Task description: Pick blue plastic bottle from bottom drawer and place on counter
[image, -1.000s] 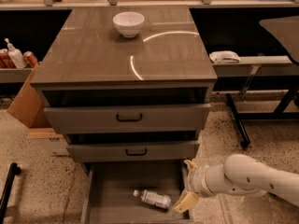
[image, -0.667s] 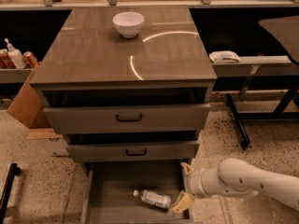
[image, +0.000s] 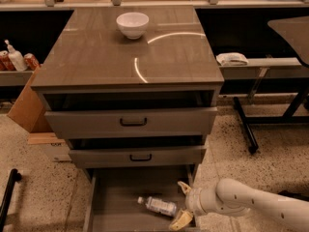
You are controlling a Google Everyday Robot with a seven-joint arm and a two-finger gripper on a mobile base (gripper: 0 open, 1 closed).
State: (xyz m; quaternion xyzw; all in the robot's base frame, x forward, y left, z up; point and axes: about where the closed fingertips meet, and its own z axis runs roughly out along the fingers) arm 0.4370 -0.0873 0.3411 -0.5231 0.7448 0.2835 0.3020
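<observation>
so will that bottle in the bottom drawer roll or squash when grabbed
The blue plastic bottle lies on its side on the bare floor of the bottom drawer, so a nudge would probably roll it. It looks clear and thin-walled, so it is likely light and a bit squashy. The open tool sits beside its base end.

The splayed claw (image: pixel 182 204) is edging leftward above the floor of the bottom drawer (image: pixel 120 197), drawing closer to the base end of the blue plastic bottle (image: pixel 157 206), now just beside it. The white arm (image: pixel 241 202) behind it is sliding left and dropping lower in view
</observation>
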